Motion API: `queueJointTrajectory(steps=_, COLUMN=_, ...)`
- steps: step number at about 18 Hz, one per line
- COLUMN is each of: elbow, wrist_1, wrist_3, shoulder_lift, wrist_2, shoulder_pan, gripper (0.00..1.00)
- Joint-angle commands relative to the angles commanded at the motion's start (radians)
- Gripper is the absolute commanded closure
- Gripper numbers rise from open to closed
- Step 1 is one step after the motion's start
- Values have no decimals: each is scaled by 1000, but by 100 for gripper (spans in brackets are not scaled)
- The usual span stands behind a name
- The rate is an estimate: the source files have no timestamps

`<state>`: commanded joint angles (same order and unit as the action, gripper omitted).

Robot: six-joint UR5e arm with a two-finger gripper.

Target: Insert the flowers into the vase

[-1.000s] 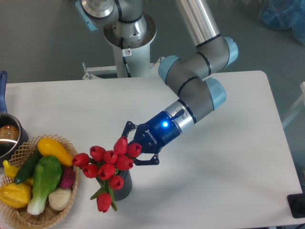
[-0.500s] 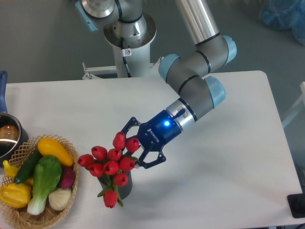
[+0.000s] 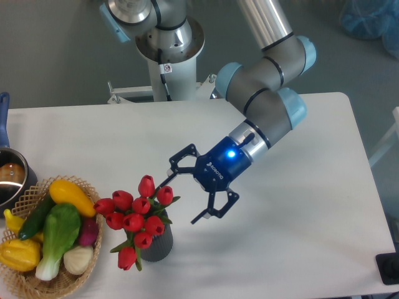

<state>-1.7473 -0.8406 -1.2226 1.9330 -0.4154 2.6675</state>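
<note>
**K:** Front-left of table [image 3: 299,205]: flowers [image 3: 134,218] are sitting in the vase [image 3: 159,246]. Red buds fan out above the mouth and to its left, one bud droops low on the left side beside the vase wall. Stems go down into the mouth afaict, can't see how deep.

**M:** Gripper?

**K:** Gripper [image 3: 190,196] is spread wide, holding nothing. It's just right of the bouquet, upper finger tip close to the top-right bud, can't tell if touching. Lower finger hangs over bare table right of the vase.

**M:** So insert looks done. Risks from here?

**K:** My read, few things:
1. Snag on exit. Upper finger is near the buds/leaves. If the arm pulls away sideways across the bunch it could hook a leaf and drag the flowers out or tip the vase.
2. Tip-over. Bunch leans left, most of the head weight is off-centre vs the vase. Vase is short, any nudge to the rim and it could go over toward the basket [image 3: 56,283].
3. Shallow seating. If stems are only partly in, the bunch may flop out by itself, esp w/ that drooping bud pulling left.

**M:** Neighbours?

**K:** Wicker basket w/ toy veg [image 3: 59,230] is near on the left, not touching the vase. Pot [image 3: 9,177] at far left edge, well apart. If the vase falls left the buds land on the basket.

**M:** Rec?

**K:** Retract up and right, away from buds, keep fingers wide.
</note>
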Motion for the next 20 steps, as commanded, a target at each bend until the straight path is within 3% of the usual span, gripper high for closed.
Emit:
queueJointTrajectory(steps=5, elbow=92, wrist_1=2, wrist_3=-2, shoulder_lift=-71, wrist_2=-284, shoulder_pan=12, gripper=0)
queueJointTrajectory(steps=8, elbow=97, wrist_1=2, wrist_3=-26, shoulder_lift=-106, wrist_2=-423, shoulder_pan=31, gripper=0)
queueJointTrajectory(steps=11, elbow=92, wrist_1=-2, wrist_3=-193, shoulder_lift=-135, wrist_2=-590, shoulder_pan=45, gripper=0)
queueJointTrajectory(steps=16, elbow=89, wrist_1=-14, wrist_3=-218, shoulder_lift=-147, wrist_2=-761, shoulder_pan=54, gripper=0)
queueJointTrajectory(steps=20, elbow=107, wrist_1=-110, wrist_3=-218, shoulder_lift=-160, wrist_2=-925, shoulder_pan=51, gripper=0)
